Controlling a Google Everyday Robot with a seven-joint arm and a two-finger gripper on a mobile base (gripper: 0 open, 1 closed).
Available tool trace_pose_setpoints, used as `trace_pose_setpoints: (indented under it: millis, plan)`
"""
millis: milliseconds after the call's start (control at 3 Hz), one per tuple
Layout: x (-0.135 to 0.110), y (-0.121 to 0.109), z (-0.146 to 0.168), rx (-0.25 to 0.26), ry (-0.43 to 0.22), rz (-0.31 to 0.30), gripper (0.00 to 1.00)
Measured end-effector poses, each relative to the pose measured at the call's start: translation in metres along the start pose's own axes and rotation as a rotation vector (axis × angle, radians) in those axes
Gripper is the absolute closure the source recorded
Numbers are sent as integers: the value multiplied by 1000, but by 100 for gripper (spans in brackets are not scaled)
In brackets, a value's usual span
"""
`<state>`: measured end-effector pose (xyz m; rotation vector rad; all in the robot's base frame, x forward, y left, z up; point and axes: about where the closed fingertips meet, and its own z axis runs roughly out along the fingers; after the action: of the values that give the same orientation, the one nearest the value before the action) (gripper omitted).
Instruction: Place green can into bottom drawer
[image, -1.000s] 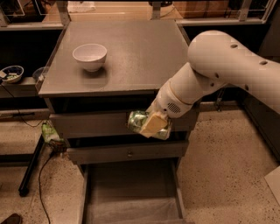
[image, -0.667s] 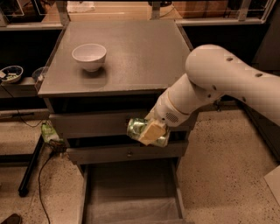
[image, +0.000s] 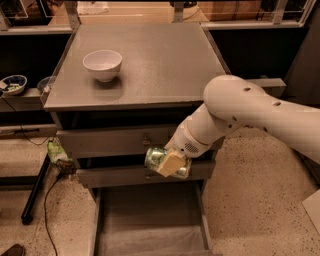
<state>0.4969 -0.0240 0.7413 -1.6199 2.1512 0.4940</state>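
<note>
My gripper (image: 169, 162) is shut on the green can (image: 157, 159), a shiny green-and-silver can held on its side. It hangs in front of the cabinet's middle drawer, above the back of the bottom drawer (image: 150, 220). The bottom drawer is pulled out toward the camera, and its flat grey floor shows. A tan finger pad (image: 170, 163) lies across the can's front. The white arm reaches in from the right.
A white bowl (image: 102, 64) stands on the grey cabinet top (image: 160, 55) at the left. The two upper drawers (image: 115, 141) are closed. A small dish (image: 13, 84) sits on a shelf at far left. Cables and a black bar (image: 34, 192) lie on the floor at left.
The arm has carried the can down and slightly left, from the level of the top drawer front to the level of the middle drawer, closer over the open bottom drawer.
</note>
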Motion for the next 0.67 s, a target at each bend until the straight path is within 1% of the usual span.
trace_pose_setpoints:
  millis: [333,667]
  plan:
    - [6,14,26,-24,-6,-35,100]
    - [20,10,62,-40,16,-39,100]
